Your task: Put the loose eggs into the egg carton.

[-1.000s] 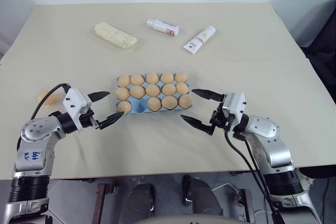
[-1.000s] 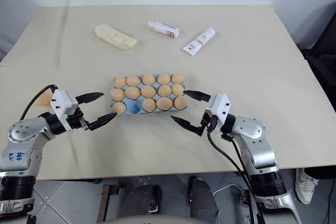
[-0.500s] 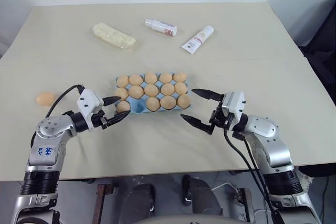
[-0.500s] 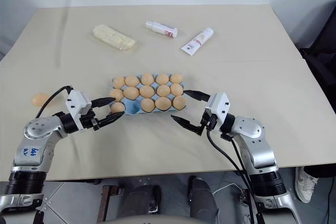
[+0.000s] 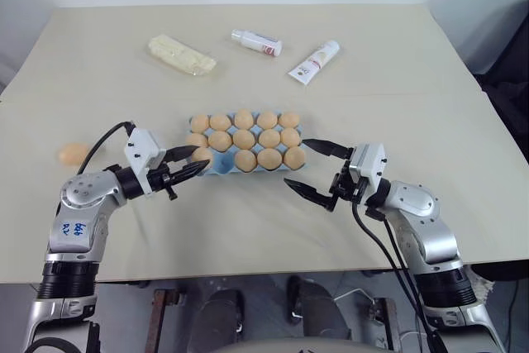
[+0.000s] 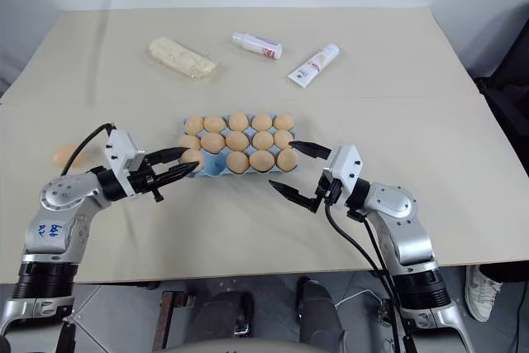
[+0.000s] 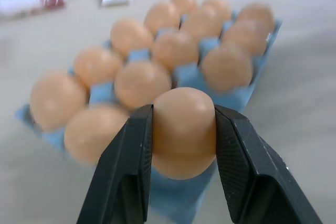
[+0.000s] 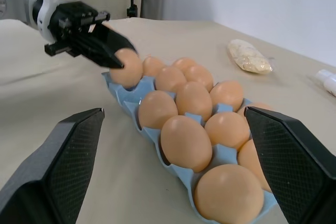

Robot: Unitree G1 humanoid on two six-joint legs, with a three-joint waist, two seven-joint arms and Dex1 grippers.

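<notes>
The right gripper (image 5: 309,166) is seen nearest, just off the right end of the egg carton (image 5: 221,168), and its two black fingers are spread wide with nothing between them. The left gripper (image 5: 195,161) is pressed together on one egg (image 7: 183,131), which is squeezed between the two black fingers (image 7: 126,171) at the carton's near left corner. Whether the held egg is sitting in its cup or just above it cannot be told.

The light blue carton is laid across the middle of the table (image 5: 372,88). Three rows of tan eggs (image 5: 257,139) are packed in it (one cup in the near row, second from the left, is seen bare and blue).

One loose egg (image 5: 73,153) is left on the table well off to the left of the carton, apart from everything else.

Farther back, a pale yellow wrapped block (image 5: 182,54) is lying on the left. A small white bottle (image 5: 256,41) is lying in the middle, and a white tube (image 5: 315,61) is lying just to its right.
</notes>
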